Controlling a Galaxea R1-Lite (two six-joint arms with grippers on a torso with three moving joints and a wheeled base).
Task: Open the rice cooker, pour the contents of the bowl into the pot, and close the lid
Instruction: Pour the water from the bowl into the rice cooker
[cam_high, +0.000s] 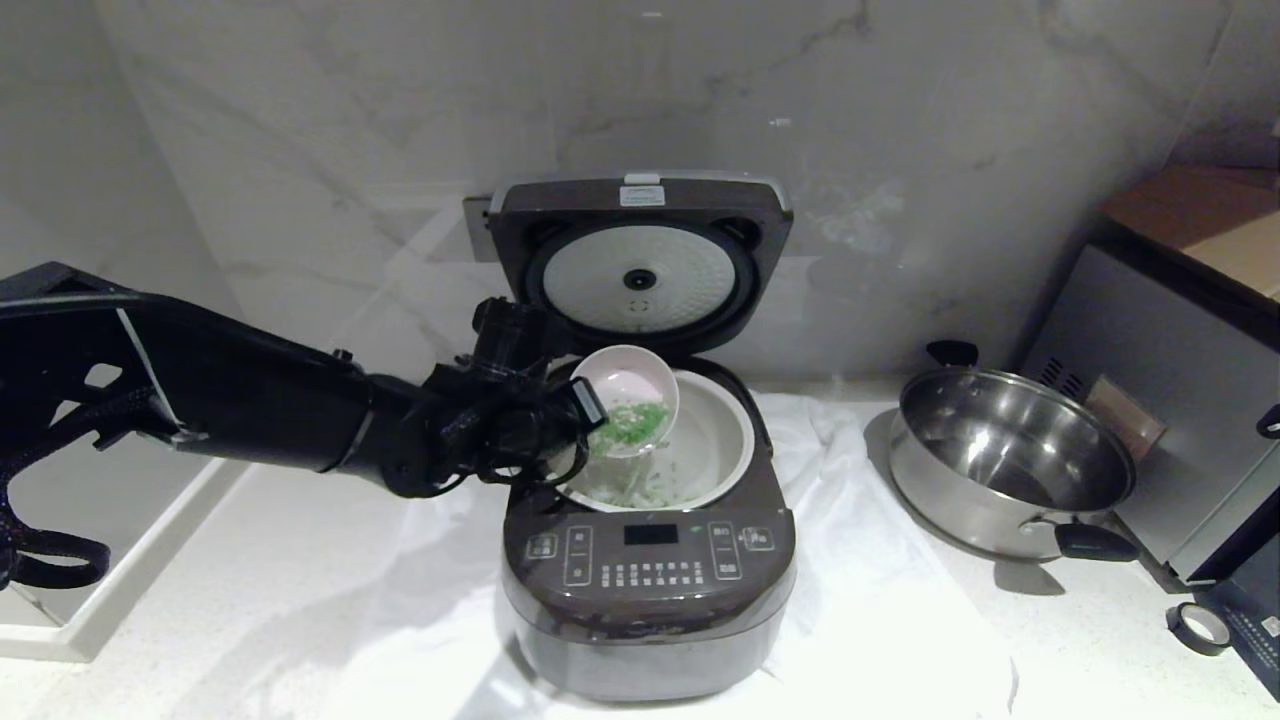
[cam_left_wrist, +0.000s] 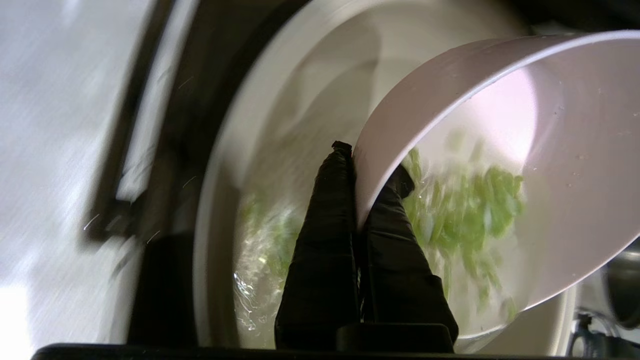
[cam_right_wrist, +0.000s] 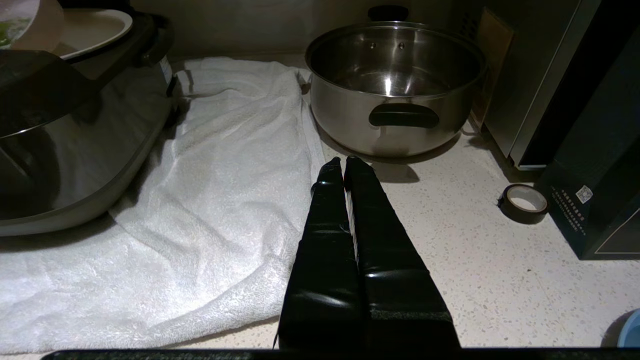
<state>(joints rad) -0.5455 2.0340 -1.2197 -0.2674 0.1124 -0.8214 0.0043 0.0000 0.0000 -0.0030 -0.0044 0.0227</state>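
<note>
Right wrist view: steel pan (cam_right_wrist: 395, 90) and tape roll (cam_right_wrist: 523, 202) beside towel (cam_right_wrist: 200, 200).

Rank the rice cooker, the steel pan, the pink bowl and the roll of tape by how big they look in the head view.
1. rice cooker, largest, lid raised.
2. steel pan, clearly smaller.
3. pink bowl, tilted over the cooker's pot in the left gripper.
4. roll of tape, smallest.

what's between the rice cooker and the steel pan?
Only the rumpled white towel between rice cooker and steel pan; head and right wrist views show it.
</note>
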